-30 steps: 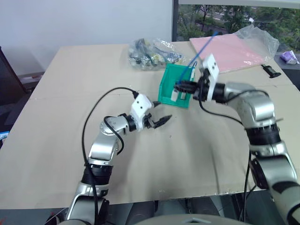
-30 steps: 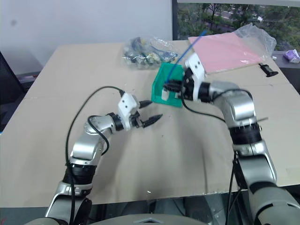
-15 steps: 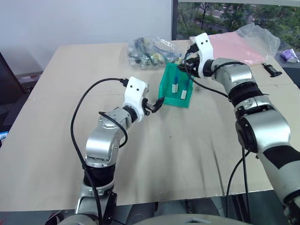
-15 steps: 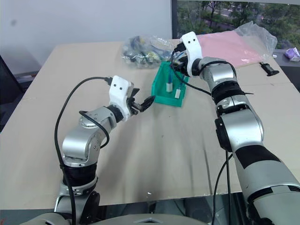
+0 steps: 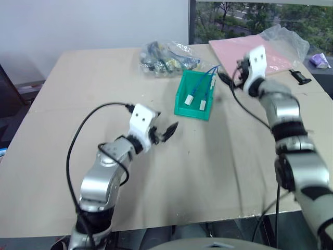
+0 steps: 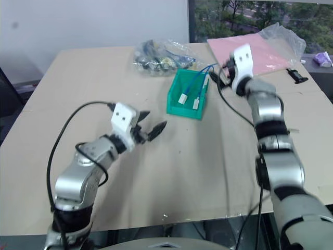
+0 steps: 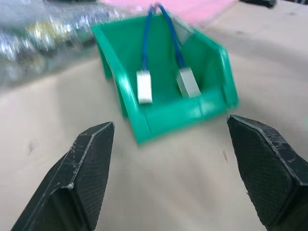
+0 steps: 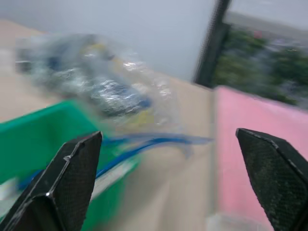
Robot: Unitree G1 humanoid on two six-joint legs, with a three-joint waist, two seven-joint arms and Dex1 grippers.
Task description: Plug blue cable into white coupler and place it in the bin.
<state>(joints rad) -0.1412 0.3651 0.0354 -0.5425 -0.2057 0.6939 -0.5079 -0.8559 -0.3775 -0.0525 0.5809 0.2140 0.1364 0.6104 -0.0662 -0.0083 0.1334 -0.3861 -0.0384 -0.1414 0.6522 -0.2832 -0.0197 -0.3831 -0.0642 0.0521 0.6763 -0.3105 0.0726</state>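
The right hand (image 5: 229, 79) hangs wide open and empty just past the bin's far right corner. The left hand (image 5: 167, 131) is also spread wide, holding nothing, above the bare counter (image 5: 208, 166) at about seven o'clock from the bin (image 5: 183, 101). In the bin lies the blue cable (image 5: 207, 86), looped over the far rim, with two white blocks at its ends; one is the white coupler (image 5: 190, 98). At eleven o'clock from the bin sits a clear bag of cables (image 5: 166, 58); at two o'clock, a pink packet (image 5: 244, 44).

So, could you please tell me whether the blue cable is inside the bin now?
Mostly in: the blue cable lies in the bin, its loop arching over the back rim.
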